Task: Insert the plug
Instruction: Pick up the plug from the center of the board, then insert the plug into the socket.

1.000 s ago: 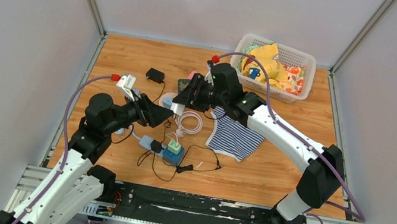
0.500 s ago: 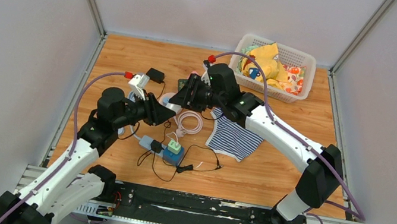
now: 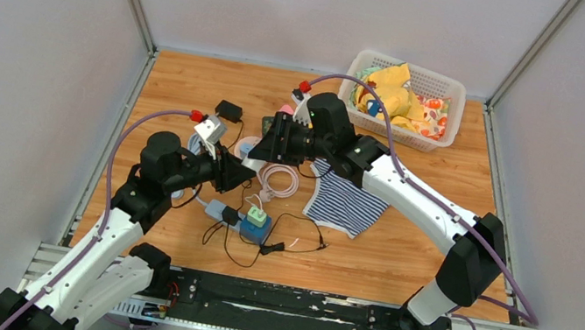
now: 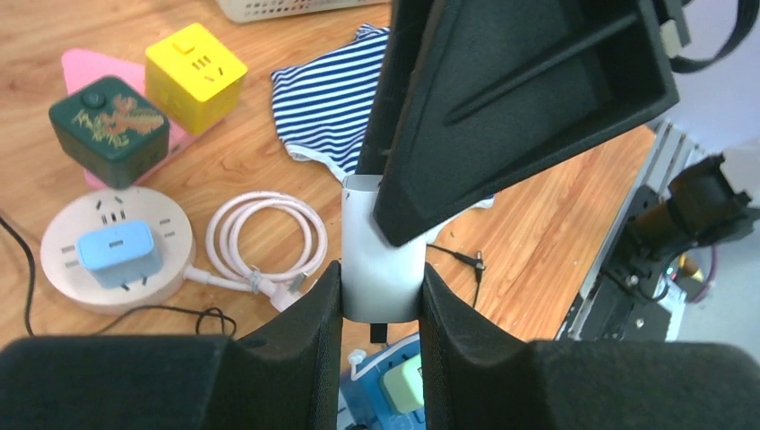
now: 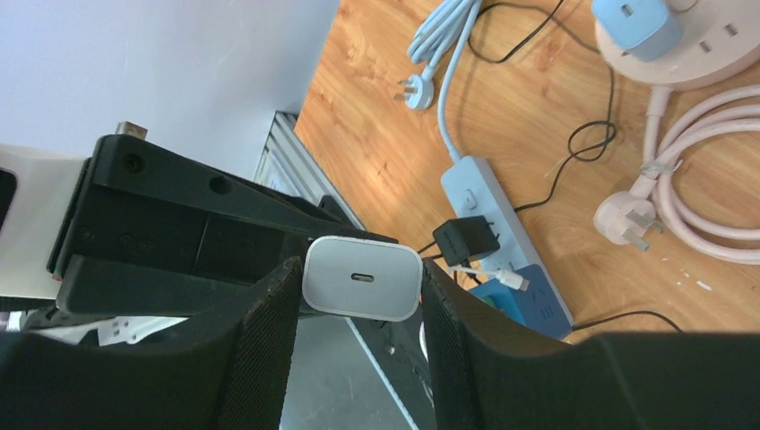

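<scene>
Above the power strip in the table's near half, the left gripper has just closed on the white charger, held over the table's middle. Beyond, the right gripper also clamps it, likely a handover before plugging in.

White charger: rounded block, USB-C port on one end face. Was held clear of table, pinched between left hand and right hand. Power strip lay flat nearby.
</scene>
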Motion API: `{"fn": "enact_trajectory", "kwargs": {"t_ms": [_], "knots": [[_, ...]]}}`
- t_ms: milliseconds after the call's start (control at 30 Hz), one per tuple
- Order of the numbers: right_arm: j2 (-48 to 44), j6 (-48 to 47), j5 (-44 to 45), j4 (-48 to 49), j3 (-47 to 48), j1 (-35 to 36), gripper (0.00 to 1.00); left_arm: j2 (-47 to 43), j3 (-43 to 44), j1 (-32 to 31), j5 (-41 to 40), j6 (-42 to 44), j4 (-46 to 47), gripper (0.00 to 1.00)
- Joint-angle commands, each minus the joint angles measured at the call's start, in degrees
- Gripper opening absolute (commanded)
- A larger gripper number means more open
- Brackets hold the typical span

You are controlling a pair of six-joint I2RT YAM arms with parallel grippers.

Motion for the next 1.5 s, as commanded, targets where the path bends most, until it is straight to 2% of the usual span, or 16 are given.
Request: {"fn": "enact_trajectory", "kwargs": {"t_ms": [0,167,333,567,767,867,900,967,1033,1067,1233,1300,1467], "knots": [[-1.1,-2.5,-7.4,-3.4,1.6,1.1,0.54,-1.3,-0.1,-0.8,4.8,8.6,2.7,0.0],[-0.7,-2.1,-8.1,-4.0,1.7,0.8,0.57,-2.6,-0.4,-1.1,5.7,13.1,2.7,0.0],[-0.9,-2.4,-8.8,-4.2,1.8,0.7,0.44,-2.6,-0.8,-1.1,5.2,13.8,2.7,0.0],[-1.7,-2.4,-10.4,-4.5,0.3,-0.2,0.54,-3.5,-1.9,-1.1,4.7,14.0,2.7,0.0],[-1.4,-2.4,-10.9,-4.4,-0.4,-0.4,0.36,-3.8,-2.5,-1.1,2.6,13.5,2.7,0.0],[-1.6,-3.2,-10.9,-4.4,-0.4,-0.8,0.19,-4.1,-2.5,-1.1,0.9,13.2,2.1,0.0],[-1.8,-3.6,-10.9,-4.3,-0.3,-1.2,0.12,-4.2,-2.3,-1.1,-0.6,12.5,1.7,0.07],[-2.5,-4.9,-10.3,-4.2,-0.2,-2.2,0.02,-4.2,-1.8,-1.1,-3.8,10.8,0.3,0.32],[-3.5,-7.1,-7.5,-4.3,0.2,-3.5,0.0,-4.5,-1.2,-1.1,-6.6,9.1,-1.2,0.57],[-4.1,-8.5,-5.3,-4.3,0.2,-4.1,0.0,-4.6,-0.9,-1.1,-8.6,8.0,-2.2,0.63],[-6.3,-18.3,11.7,-4.3,-0.8,-5.2,0.0,-4.5,1.7,-1.1,-17.4,3.5,-7.8,0.81],[-5.9,-22.8,17.8,-3.9,-0.8,-5.3,0.0,-3.5,3.0,-1.1,-19.3,1.3,-9.5,0.98],[-2.3,-32.5,28.0,-1.6,0.9,-6.1,0.0,1.1,6.6,-0.2,-25.0,-1.4,-15.4,1.0]]}}
